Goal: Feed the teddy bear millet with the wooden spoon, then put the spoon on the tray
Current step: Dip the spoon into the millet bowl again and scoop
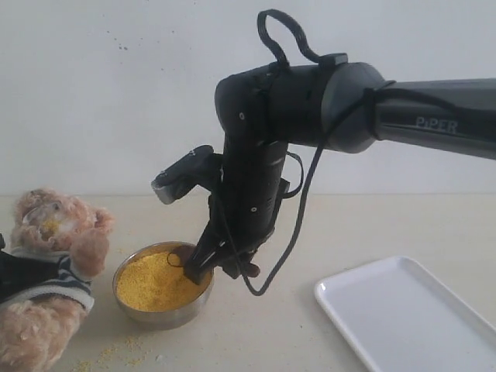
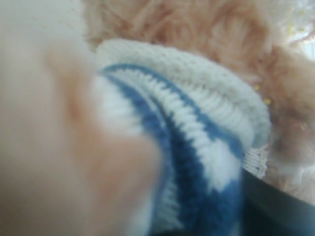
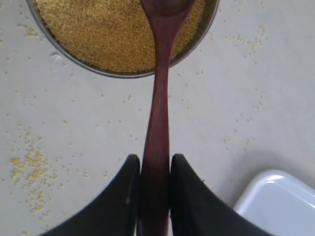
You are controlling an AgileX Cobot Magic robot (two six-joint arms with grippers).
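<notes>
The teddy bear (image 1: 54, 232) sits at the left edge in its striped shirt, with millet grains on its muzzle. The left wrist view is filled by a blurred close-up of the teddy bear (image 2: 197, 123); the left gripper's jaws cannot be made out. My right gripper (image 1: 213, 267) (image 3: 155, 160) is shut on the handle of the wooden spoon (image 3: 160, 88). The spoon's small bowl (image 1: 180, 257) is at the back right of the millet (image 1: 155, 283) (image 3: 108, 34) mounded in the steel bowl (image 1: 163, 316) (image 3: 64, 56). The white tray (image 1: 411, 310) (image 3: 280, 196) lies to the right.
Loose millet crumbs (image 1: 108, 353) (image 3: 29, 167) are scattered on the beige table in front of the bowl and bear. A white wall stands behind. The right arm's black cable loops down beside the bowl.
</notes>
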